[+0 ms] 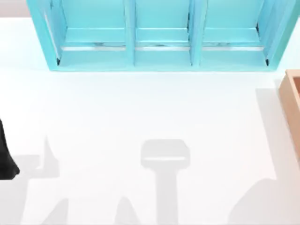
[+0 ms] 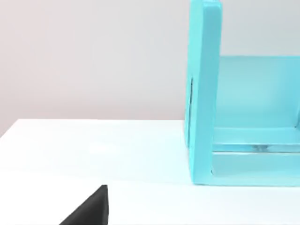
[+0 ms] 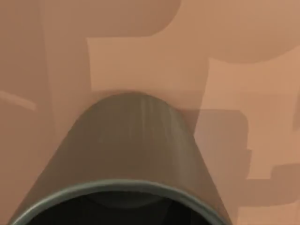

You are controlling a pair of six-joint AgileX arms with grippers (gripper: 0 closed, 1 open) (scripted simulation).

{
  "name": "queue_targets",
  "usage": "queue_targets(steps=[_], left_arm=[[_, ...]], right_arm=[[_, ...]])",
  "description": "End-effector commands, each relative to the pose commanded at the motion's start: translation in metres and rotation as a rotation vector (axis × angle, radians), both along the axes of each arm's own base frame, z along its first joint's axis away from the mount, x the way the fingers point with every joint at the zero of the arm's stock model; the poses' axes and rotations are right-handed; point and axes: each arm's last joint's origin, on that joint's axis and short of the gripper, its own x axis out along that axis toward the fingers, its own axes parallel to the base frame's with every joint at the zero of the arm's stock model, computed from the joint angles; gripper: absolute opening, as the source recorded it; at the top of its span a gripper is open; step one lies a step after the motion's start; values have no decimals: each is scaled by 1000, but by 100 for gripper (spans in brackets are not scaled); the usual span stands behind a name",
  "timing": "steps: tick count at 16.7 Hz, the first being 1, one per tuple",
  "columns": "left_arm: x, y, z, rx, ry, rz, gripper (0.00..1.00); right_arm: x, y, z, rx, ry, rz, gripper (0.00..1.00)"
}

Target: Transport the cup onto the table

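Note:
The cup (image 3: 126, 154) is grey-olive with a dark interior and sits very close in the right wrist view. Its rim faces the camera and its body lies against a tan wooden surface (image 3: 140, 42) with blocky shadows on it. The white table (image 1: 140, 108) spreads across the top view. My left gripper (image 1: 5, 161) is a black shape at the table's far left edge, and a black corner of it (image 2: 89, 211) juts into the left wrist view above the table (image 2: 93, 150), with nothing near it.
A light-blue shelf unit (image 1: 159, 37) with three bays stands along the back of the table; its end panel (image 2: 204, 93) stands close in the left wrist view. A tan wooden box (image 1: 293, 93) sits at the right edge. Grey arm shadows fall on the front of the table.

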Motion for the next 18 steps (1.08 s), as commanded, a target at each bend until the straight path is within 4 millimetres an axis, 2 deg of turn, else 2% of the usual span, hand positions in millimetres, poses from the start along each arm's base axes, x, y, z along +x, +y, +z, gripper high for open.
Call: queue_targets(steps=[4,5,14,16,18], left_arm=[[0,0,0,0,0,0,100],[0,0,0,0,0,0,100],[0,0,0,0,0,0,100],[0,0,0,0,0,0,100],[0,0,0,0,0,0,100]], right_arm=[[0,0,0,0,0,0,2],[0,0,0,0,0,0,0],[0,1,1,-1,-2,-1,0],[5,10,12,-2,-6,2,0],[10,30,30,0,-1,5,0]])
